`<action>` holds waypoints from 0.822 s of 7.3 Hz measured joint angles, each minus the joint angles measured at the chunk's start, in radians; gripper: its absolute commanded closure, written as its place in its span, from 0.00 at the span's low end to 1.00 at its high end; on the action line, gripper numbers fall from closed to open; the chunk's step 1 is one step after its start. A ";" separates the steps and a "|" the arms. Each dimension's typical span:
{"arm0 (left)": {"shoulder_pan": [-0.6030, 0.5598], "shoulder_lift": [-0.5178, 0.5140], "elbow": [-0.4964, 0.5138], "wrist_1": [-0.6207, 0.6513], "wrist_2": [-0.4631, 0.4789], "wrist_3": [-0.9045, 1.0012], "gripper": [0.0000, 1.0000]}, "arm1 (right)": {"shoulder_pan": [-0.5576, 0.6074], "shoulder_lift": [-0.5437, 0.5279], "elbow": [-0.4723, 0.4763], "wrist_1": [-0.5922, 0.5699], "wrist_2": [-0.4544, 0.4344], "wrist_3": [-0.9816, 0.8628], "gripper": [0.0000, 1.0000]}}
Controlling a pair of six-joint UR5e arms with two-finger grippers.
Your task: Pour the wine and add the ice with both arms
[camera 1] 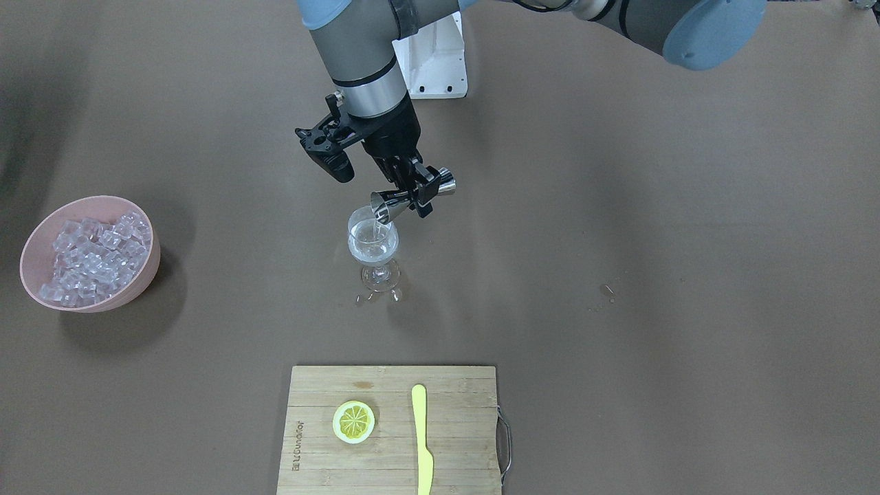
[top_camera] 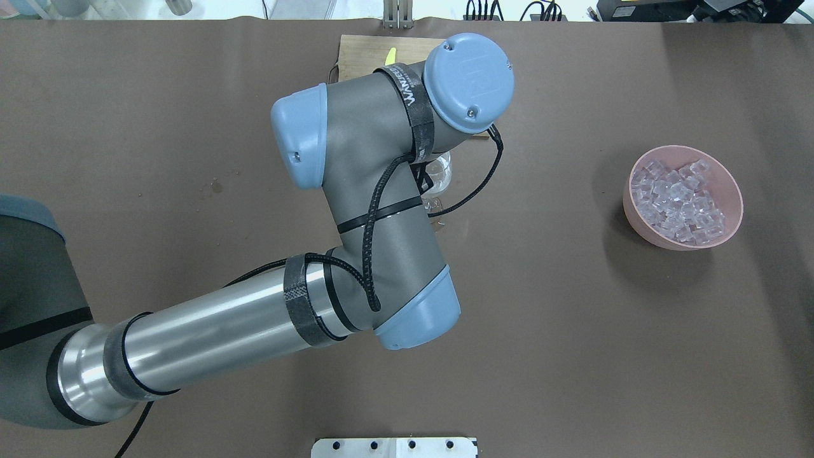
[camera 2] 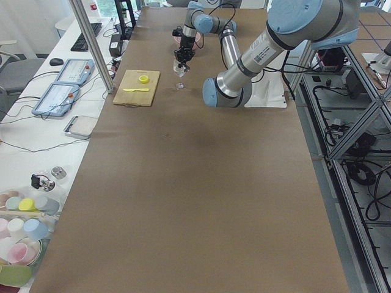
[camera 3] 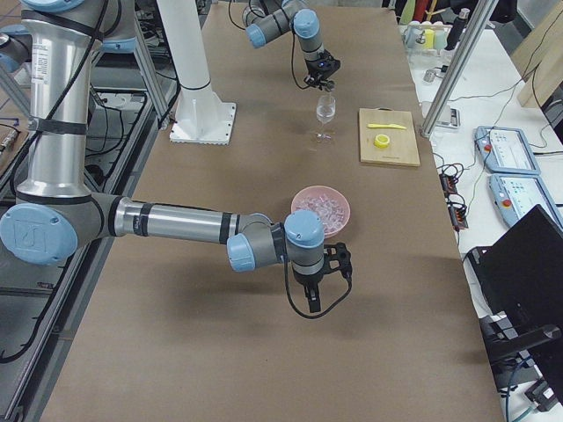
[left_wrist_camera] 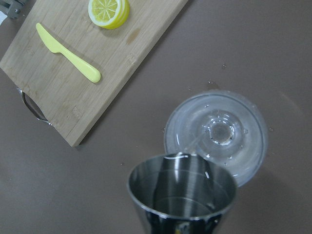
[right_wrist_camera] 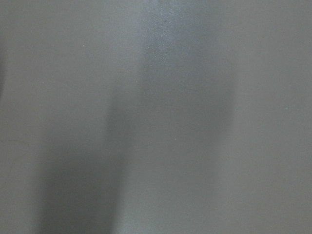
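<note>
My left gripper (camera 1: 421, 192) is shut on a steel jigger (camera 1: 402, 198), tipped with its mouth over a clear wine glass (camera 1: 372, 247) standing mid-table. A thin stream of clear wine (camera 1: 375, 221) runs from the jigger into the glass. In the left wrist view the jigger (left_wrist_camera: 183, 190) sits at the edge of the glass (left_wrist_camera: 224, 131). The ice (camera 1: 96, 258) is heaped in a pink bowl (camera 1: 148, 275). My right gripper (camera 3: 318, 286) shows only in the exterior right view, hanging just beside the pink bowl (camera 3: 299, 195); it is open.
A wooden cutting board (camera 1: 460, 426) lies at the operators' edge with a lemon slice (camera 1: 354, 421) and a yellow knife (camera 1: 421, 440) on it. The white base (camera 1: 436, 62) stands behind the glass. Droplets (camera 1: 606, 292) mark the table surface.
</note>
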 measured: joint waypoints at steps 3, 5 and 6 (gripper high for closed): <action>0.001 -0.038 0.024 0.077 0.022 0.018 1.00 | 0.000 0.000 -0.001 0.000 0.000 0.000 0.00; 0.002 -0.092 0.080 0.112 0.025 0.019 1.00 | 0.000 -0.001 -0.002 0.000 -0.001 0.000 0.00; 0.003 -0.102 0.093 0.117 0.025 0.018 1.00 | 0.000 -0.001 -0.003 0.000 0.000 0.000 0.00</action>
